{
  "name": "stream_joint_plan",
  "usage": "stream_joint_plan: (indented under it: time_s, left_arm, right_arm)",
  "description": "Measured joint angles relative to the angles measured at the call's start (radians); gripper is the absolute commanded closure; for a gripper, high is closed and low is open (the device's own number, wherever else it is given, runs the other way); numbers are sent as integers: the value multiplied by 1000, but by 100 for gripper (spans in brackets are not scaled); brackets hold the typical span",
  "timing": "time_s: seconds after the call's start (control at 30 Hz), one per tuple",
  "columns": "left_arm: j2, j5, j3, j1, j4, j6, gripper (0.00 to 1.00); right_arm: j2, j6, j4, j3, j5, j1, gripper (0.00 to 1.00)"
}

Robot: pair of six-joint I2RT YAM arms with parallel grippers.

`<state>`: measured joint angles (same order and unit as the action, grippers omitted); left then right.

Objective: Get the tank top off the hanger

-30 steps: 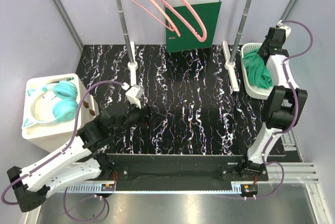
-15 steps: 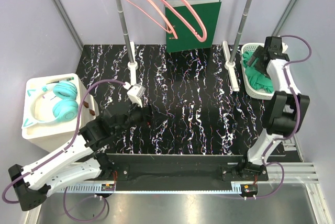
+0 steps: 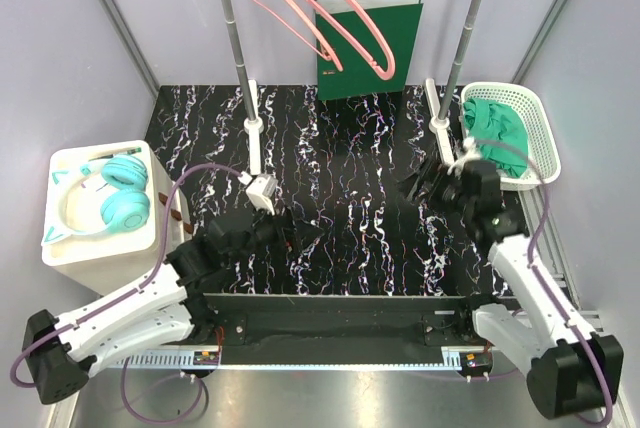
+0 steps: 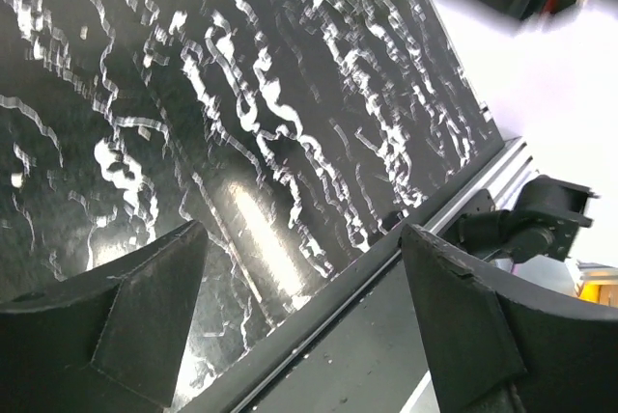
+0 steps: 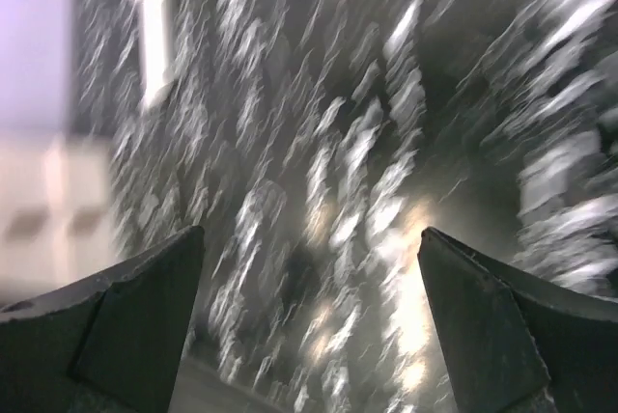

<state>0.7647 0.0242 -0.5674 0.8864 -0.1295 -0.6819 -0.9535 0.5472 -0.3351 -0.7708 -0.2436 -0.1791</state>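
Observation:
The green tank top (image 3: 497,128) lies bunched in the white basket (image 3: 541,138) at the right edge of the table. Two bare pink hangers (image 3: 291,14) (image 3: 362,36) hang on the rail at the back. My right gripper (image 3: 418,186) hovers over the black marbled table, left of the basket and apart from it; in the right wrist view the gripper (image 5: 309,307) is open with only blurred table between its fingers. My left gripper (image 3: 305,223) hovers well above the table's centre-left; in the left wrist view it (image 4: 304,316) is open and holds nothing.
A green binder (image 3: 368,48) leans against the back wall behind the hangers. Two rack poles (image 3: 236,43) (image 3: 464,43) stand on white feet. A white box (image 3: 75,248) at the left carries teal headphones (image 3: 105,203). The table's front rail (image 4: 406,239) shows in the left wrist view.
My right arm has pulled back from the basket and swung down over the table, its gripper opening; the tank top stays in the basket. The left arm has barely shifted.

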Motion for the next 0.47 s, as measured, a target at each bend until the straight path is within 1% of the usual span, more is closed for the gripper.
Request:
stream_joint_plan:
  time_s: [0.07,0.13,0.2,0.37,0.47]
  left_arm:
    - [-27,0,65,0,45,-19,13]
    - [-74,-3,161,0,118,-47,12]
    - [-109,-16,251,0,199,-73,12]
    - [-183,-66,494,0,428,-162,11]
    - [-234,-86,537,0,499,-200,9]
  right_arm:
    - [54,84,128,161,-108,-35,0]
    - [62,181,299,317,-202,-72,0]
    - [61,272,460,454,-262,-104,0]
    - [67,401,753,651,-298,-145,0]
    - [76,431,867,710,-290,-148,1]
